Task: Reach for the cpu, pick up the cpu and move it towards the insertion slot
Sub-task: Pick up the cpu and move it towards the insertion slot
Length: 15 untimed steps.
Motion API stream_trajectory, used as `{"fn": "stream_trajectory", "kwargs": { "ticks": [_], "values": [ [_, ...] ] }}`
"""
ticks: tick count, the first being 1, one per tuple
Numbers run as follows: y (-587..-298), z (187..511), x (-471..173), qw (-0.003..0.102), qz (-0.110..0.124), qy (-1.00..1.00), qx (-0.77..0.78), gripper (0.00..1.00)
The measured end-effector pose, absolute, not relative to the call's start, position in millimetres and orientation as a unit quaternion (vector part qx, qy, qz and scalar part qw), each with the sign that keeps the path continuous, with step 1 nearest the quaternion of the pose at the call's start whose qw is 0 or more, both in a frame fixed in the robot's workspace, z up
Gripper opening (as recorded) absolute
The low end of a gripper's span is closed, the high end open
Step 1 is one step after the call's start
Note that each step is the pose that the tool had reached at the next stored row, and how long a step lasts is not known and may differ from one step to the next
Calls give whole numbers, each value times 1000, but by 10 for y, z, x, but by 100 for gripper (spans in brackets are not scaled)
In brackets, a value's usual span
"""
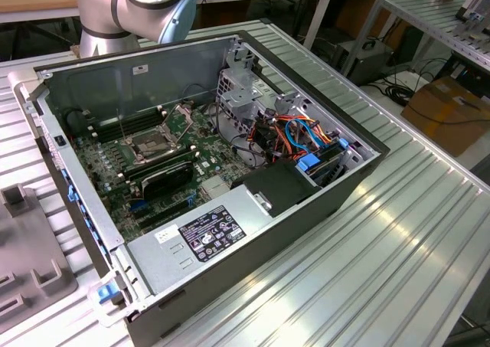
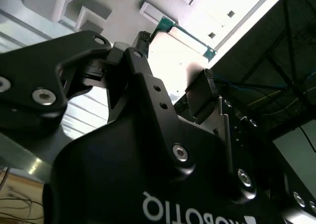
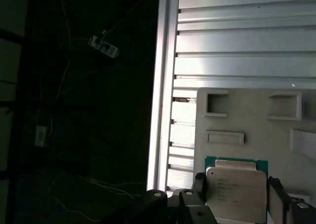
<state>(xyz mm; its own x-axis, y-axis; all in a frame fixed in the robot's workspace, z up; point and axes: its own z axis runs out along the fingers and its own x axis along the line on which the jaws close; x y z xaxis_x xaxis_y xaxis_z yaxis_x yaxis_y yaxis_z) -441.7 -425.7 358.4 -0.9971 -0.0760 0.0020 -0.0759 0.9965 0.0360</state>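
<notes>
Claw [image 3: 236, 184] fingers stand apart on either side of the cpu [image 3: 236, 192], which lies on a grey tray [image 3: 247, 115] on the tabletop [image 3: 237, 41], not yet gripped or lifted. Insertion slot [image 1: 153, 144] waits inside the computer case [image 1: 253, 232], well apart.

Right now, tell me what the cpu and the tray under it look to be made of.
The cpu: a dull silver-grey metal lid, going by its matte sheen, on a green board edge, probably laminate. The tray: a flat, matte pale grey with moulded pockets, likely plastic, though painted metal can't be ruled out.
</notes>
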Motion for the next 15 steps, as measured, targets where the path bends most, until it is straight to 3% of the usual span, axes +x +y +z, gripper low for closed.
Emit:
{"fn": "stream_trajectory", "kwargs": {
  "ticks": [8, 15],
  "values": [
    [-4257, 3875, -4417, 2, -18, -999, 38, 55],
    [-4256, 3881, -4298, 2, -18, -999, 38, 55]
  ]
}}
